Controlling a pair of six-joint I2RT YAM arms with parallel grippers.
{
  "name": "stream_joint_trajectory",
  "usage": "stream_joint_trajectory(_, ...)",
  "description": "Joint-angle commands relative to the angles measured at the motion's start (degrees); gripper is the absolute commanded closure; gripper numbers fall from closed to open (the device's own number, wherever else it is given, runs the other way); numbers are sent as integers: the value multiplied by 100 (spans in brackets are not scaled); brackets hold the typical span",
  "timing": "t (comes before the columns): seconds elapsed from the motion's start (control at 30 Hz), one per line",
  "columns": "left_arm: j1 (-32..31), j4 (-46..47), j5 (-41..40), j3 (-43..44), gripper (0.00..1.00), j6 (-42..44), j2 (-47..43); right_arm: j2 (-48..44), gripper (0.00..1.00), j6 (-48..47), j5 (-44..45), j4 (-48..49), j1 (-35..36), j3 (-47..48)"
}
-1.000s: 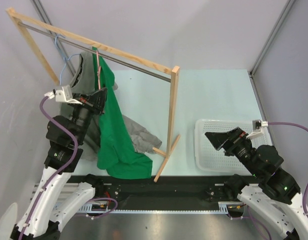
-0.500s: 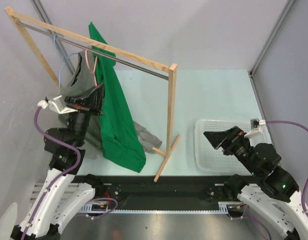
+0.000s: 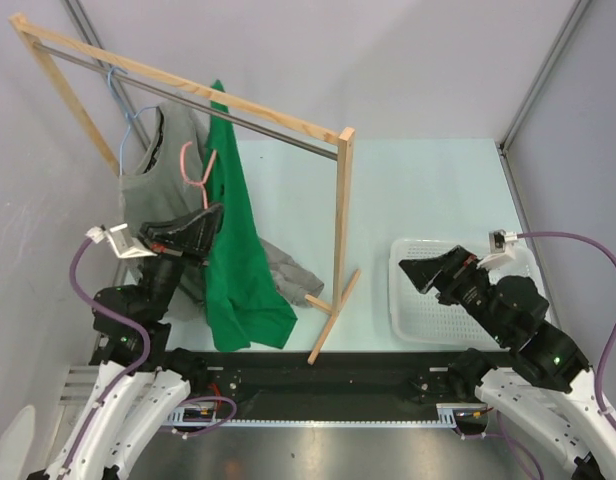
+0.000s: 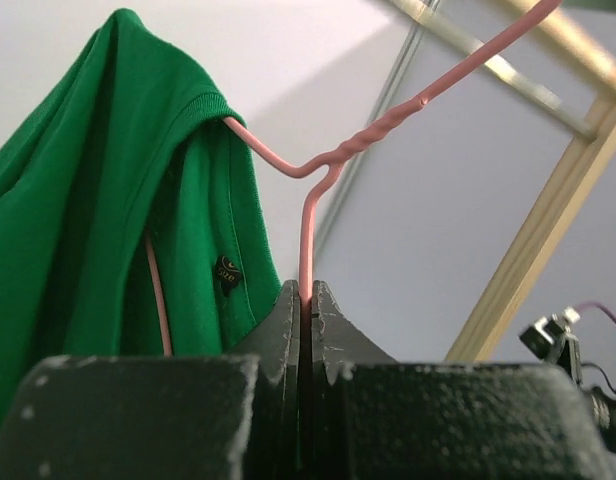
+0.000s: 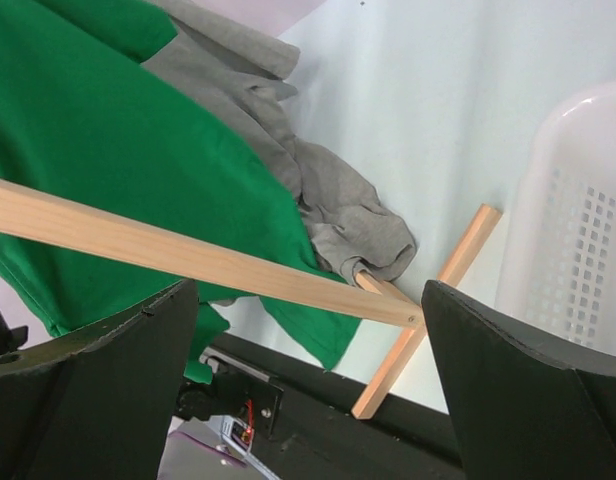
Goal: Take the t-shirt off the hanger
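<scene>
A green t-shirt point(image 3: 233, 240) hangs on a pink wire hanger point(image 3: 195, 165) in front of the wooden rack point(image 3: 341, 200). My left gripper point(image 3: 213, 215) is shut on the hanger's bare shoulder wire just below the twist. In the left wrist view the pink hanger point(image 4: 306, 230) rises straight out of the closed left gripper point(image 4: 306, 290), and the t-shirt point(image 4: 88, 200) drapes over its left shoulder. My right gripper point(image 3: 413, 272) stands open over the white basket's left edge and holds nothing. The right wrist view looks past the open right gripper point(image 5: 308, 290) at the t-shirt's hem point(image 5: 108, 150).
A grey shirt point(image 3: 153, 170) hangs from a blue hanger point(image 3: 123, 125) on the rack's rail at the left. Its lower part point(image 3: 283, 265) lies crumpled on the table by the rack's foot point(image 3: 333, 310). The white basket point(image 3: 398, 300) sits at the right.
My left gripper has carried the pink hanger and green t-shirt up, then down and to the right. The right gripper has edged slightly to the left.
</scene>
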Motion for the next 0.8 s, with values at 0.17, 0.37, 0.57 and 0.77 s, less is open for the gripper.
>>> stream_joint_trajectory(0.17, 29, -136, 290, -585, 100, -982, 281, 501, 1, -372, 157, 359, -15, 253)
stream_joint_trajectory(0.37, 29, 355, 1247, -550, 100, -1633, 1274, 967, 1, -838, 351, 394, -24, 744)
stream_joint_trajectory(0.57, -154, 339, 2531, 21, 100, -1827, 2627, 2109, 1, -1129, -499, 569, -576, 1369)
stream_joint_trajectory(0.77, -524, 401, 2646, 232, 99, -1897, 2954, 3234, 7, -1032, -2751, 1641, -1360, 1457)
